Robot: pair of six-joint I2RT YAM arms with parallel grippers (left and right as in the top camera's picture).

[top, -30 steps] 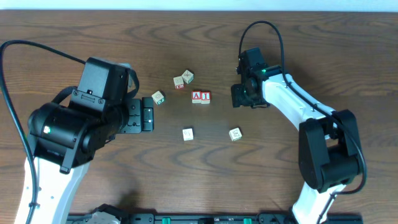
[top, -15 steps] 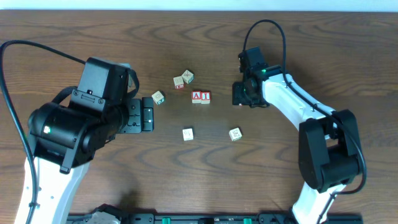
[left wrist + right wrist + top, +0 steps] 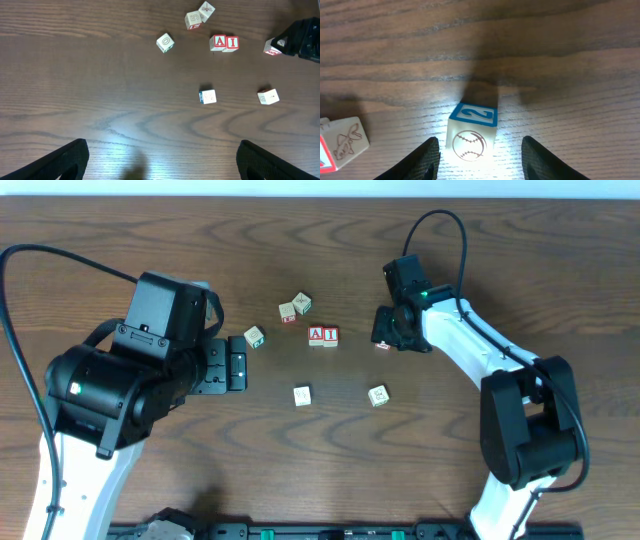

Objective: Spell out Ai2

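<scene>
The red "A" block [image 3: 317, 334] and "I" block [image 3: 331, 334] stand side by side in mid-table, also in the left wrist view [image 3: 218, 42] [image 3: 231, 43]. The "2" block [image 3: 472, 131], with a baseball on top and a blue-framed 2 on its side, stands on the table between the fingers of my right gripper [image 3: 480, 157], which is open with gaps on both sides. From overhead this block [image 3: 382, 343] peeks out under the right gripper [image 3: 387, 331], to the right of the "I". My left gripper [image 3: 238, 367] is open and empty, well to the left.
Loose blocks lie around: an "O" block [image 3: 254, 336], two blocks [image 3: 288, 311] [image 3: 302, 303] behind the word, and two pale blocks [image 3: 302, 395] [image 3: 378, 395] nearer the front. A block with a drawing [image 3: 346, 141] sits left of the right gripper.
The right gripper has shifted slightly back, and the "2" block now shows at its lower left edge. The left arm and the other blocks have not moved.
</scene>
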